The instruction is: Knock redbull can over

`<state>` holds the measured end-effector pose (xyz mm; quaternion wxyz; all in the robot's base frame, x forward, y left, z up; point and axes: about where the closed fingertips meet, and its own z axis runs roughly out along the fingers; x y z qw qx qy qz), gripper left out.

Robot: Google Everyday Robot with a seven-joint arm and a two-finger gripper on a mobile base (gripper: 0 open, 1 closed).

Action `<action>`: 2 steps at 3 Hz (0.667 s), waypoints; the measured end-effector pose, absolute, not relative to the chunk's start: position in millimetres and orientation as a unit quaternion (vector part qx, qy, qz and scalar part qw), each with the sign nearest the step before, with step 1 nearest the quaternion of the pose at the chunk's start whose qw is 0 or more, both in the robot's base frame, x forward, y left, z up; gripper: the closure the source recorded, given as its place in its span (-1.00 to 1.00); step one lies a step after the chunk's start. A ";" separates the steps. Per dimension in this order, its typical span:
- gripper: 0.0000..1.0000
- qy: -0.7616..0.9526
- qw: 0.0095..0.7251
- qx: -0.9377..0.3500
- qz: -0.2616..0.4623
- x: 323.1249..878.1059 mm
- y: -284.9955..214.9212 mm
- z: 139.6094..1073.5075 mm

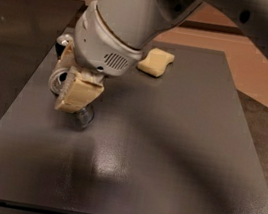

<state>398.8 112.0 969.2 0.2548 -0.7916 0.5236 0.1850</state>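
Note:
The redbull can (85,117) shows only as its top at the left of my gripper's fingers and a small shiny silver part just below and to the right of them, held above the dark table (167,150). The rest of it is hidden by the gripper, and I cannot tell whether it stands upright or tilts. My gripper (77,93), with beige pads, hangs from the big white arm (122,21) at the left of the table and holds the can.
A shorter dark can (63,42) stands at the back left, mostly hidden behind the arm. A beige sponge (156,62) lies at the back middle of the table. The table's left edge is close to the gripper.

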 end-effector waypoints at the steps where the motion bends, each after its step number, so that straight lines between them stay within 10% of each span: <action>1: 1.00 0.480 0.265 -0.830 0.101 404.9 112.1 985.2; 2: 1.00 0.437 0.254 -0.863 0.012 410.0 107.2 985.8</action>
